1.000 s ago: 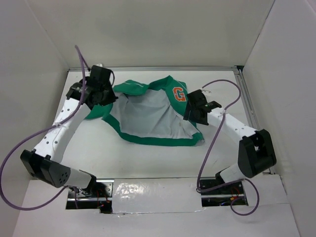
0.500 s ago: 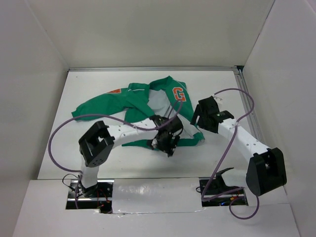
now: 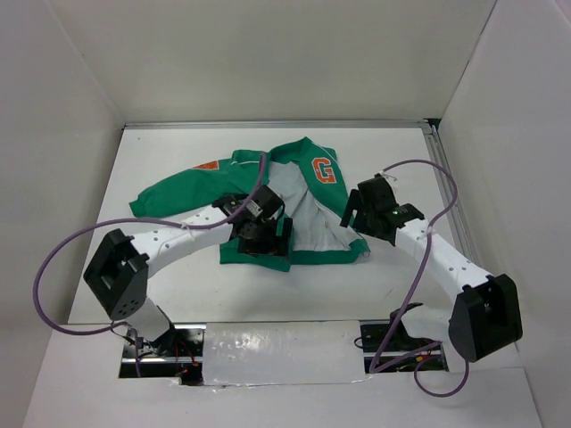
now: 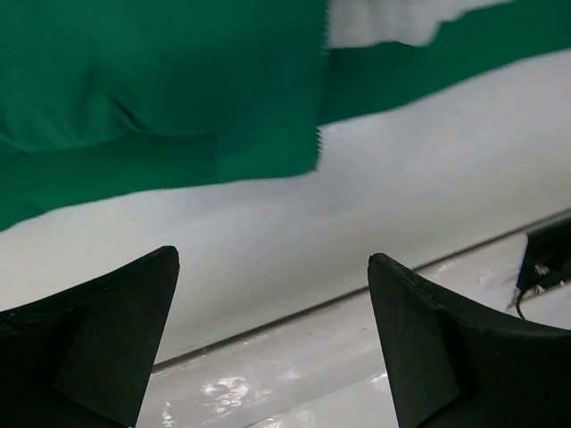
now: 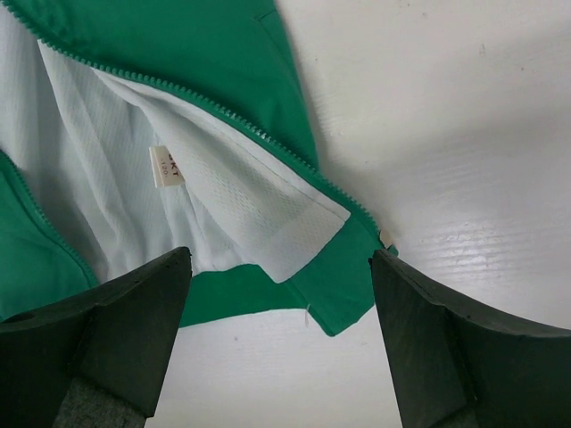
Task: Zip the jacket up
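The green jacket (image 3: 192, 187) lies in the middle of the table with its front partly open. White lining shows between the panels, and the orange G patch (image 3: 323, 169) faces up. My left gripper (image 3: 264, 234) hovers open over the jacket's lower left hem. In the left wrist view the left gripper (image 4: 272, 259) has only bare table between its fingers, and the green hem (image 4: 161, 80) lies just beyond. My right gripper (image 3: 360, 210) stands open above the jacket's lower right corner. The right wrist view shows the right gripper (image 5: 281, 256) over the zipper teeth (image 5: 223, 111) and lining.
White walls close in the table on three sides. A metal rail (image 3: 446, 187) runs along the right edge. A shiny taped strip (image 3: 285, 343) crosses the front by the arm bases. Purple cables (image 3: 80, 245) loop off both arms.
My left gripper has let go and opened, moving from the far left to the jacket's lower hem. The left panel now lies folded over the lining. The right gripper has drawn back slightly.
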Robot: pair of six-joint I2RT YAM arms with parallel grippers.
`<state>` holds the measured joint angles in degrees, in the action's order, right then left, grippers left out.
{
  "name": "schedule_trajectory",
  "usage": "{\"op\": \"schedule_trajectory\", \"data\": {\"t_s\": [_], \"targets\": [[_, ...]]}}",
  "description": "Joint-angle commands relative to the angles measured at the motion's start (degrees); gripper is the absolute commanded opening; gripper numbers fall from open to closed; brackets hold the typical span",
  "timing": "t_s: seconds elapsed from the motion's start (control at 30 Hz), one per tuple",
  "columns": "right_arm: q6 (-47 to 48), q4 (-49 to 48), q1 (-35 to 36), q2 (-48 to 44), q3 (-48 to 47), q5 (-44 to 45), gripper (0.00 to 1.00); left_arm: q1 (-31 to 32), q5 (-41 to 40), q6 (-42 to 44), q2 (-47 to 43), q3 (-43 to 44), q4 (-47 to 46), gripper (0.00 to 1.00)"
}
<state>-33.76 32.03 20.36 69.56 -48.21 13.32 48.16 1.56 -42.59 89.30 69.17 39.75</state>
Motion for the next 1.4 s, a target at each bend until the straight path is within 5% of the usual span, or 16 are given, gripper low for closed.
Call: {"op": "schedule_trajectory", "data": {"t_s": [0.0, 0.43, 0.57, 0.63, 0.9, 0.97, 1.03, 1.07, 1.37], "targets": [[0.18, -2.94, 0.73, 0.48, 0.13, 1.44, 0.88, -3.77, 2.48, 0.39, 4.47, -0.62, -2.74, 0.99], [-0.61, -2.85, 3.28, 4.18, 0.83, 3.99, 0.88, -4.39, -1.21, 1.28, 21.88, 11.43, 1.03, 0.98], [-0.96, -3.2, 3.63, 4.71, 1.1, 3.82, 0.88, -4.48, -3.93, 0.49, 23.64, 12.48, 2.61, 0.65], [-1.22, -3.29, 3.9, 5.23, 1.18, 3.9, 0.88, -4.48, -4.29, 0.4, 23.73, 12.31, 2.35, 0.59], [-2.54, -3.03, 5.39, 6.03, 2.33, 4.96, 0.88, -4.04, -5.51, -0.12, 25.57, 12.66, 3.22, 0.57], [-2.71, -2.85, 5.65, 6.11, 2.68, 5.66, 0.88, -3.95, -6.22, -0.83, 26.45, 13.18, 4.02, 0.39], [-2.89, -3.29, 5.83, 6.11, 2.85, 5.58, 0.88, -3.86, -7.18, -1.62, 27.07, 14.06, 5.42, 0.09], [-3.24, -3.64, 5.83, 6.46, 2.94, 5.49, 0.88, -3.69, -7.62, -2.23, 27.16, 14.59, 6.3, 0.03], [-8.43, -3.21, 7.15, 16.65, -1.89, 7.32, 0.87, -2.46, -8.33, -0.39, 17.85, 13.99, 7.45, 0.0]]}}
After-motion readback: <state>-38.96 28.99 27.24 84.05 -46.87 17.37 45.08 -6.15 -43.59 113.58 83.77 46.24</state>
